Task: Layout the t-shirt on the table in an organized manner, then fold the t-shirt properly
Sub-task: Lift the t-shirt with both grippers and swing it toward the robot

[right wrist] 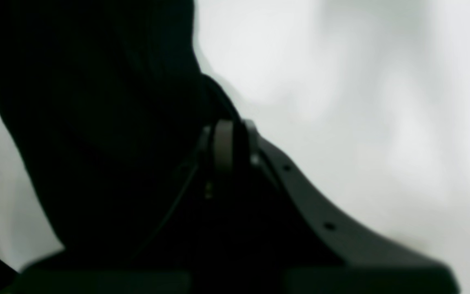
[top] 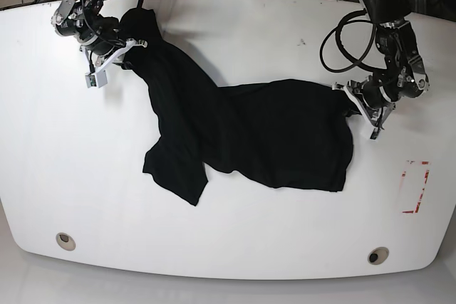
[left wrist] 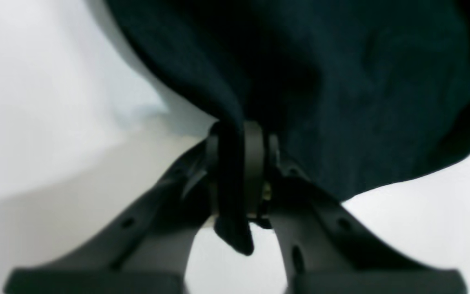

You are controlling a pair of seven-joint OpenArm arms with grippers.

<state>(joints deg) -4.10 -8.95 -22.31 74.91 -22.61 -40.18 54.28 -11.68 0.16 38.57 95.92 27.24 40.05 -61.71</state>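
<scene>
The black t-shirt (top: 242, 133) lies crumpled across the middle of the white table (top: 235, 240), plain side up, with one end drawn toward the far left. My left gripper (top: 354, 101) is at the cloth's right edge, and the left wrist view shows this gripper (left wrist: 239, 163) shut on a fold of the t-shirt (left wrist: 341, 81). At the far left my right gripper (top: 125, 53) holds the raised end; up close, my right gripper (right wrist: 229, 143) is shut on the t-shirt (right wrist: 96, 122), which hides most of one finger.
A red-and-white tape rectangle (top: 416, 187) marks the table's right side. Two grommet holes sit near the front edge, one at the left (top: 65, 240) and one at the right (top: 377, 255). Cables (top: 342, 40) loop beside the left arm.
</scene>
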